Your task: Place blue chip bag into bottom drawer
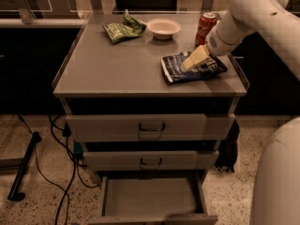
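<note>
The blue chip bag (192, 67) lies flat on the right side of the grey cabinet top (126, 64), near the front edge. My gripper (193, 60), pale yellow at the end of the white arm, comes in from the upper right and sits right over the middle of the bag, touching or just above it. The bottom drawer (151, 198) is pulled open below the two upper drawers, and its grey inside is bare.
A red soda can (206, 26) stands just behind the bag. A white bowl (163, 28) and a green chip bag (123, 29) sit at the back of the top. The two upper drawers (150, 126) are closed. Cables (61, 172) lie on the floor at the left.
</note>
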Robot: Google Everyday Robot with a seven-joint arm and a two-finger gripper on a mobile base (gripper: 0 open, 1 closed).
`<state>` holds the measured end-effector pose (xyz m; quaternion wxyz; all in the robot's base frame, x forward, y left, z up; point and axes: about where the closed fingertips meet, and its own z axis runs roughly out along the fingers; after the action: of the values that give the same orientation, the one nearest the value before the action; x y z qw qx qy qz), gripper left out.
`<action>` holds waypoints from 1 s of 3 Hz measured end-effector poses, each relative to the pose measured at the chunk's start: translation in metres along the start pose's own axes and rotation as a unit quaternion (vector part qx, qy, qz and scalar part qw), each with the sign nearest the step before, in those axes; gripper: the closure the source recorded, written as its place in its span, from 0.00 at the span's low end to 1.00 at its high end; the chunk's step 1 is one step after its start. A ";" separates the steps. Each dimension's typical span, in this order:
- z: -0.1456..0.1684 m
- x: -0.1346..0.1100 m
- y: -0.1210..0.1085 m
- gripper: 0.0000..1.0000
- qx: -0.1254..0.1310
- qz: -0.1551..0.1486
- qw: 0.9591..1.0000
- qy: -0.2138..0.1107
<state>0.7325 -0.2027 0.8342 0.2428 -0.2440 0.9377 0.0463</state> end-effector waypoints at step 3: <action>0.014 0.011 -0.001 0.27 -0.016 0.016 1.000 0.010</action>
<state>0.7306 -0.2060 0.8170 0.2287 -0.2334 0.9430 0.0631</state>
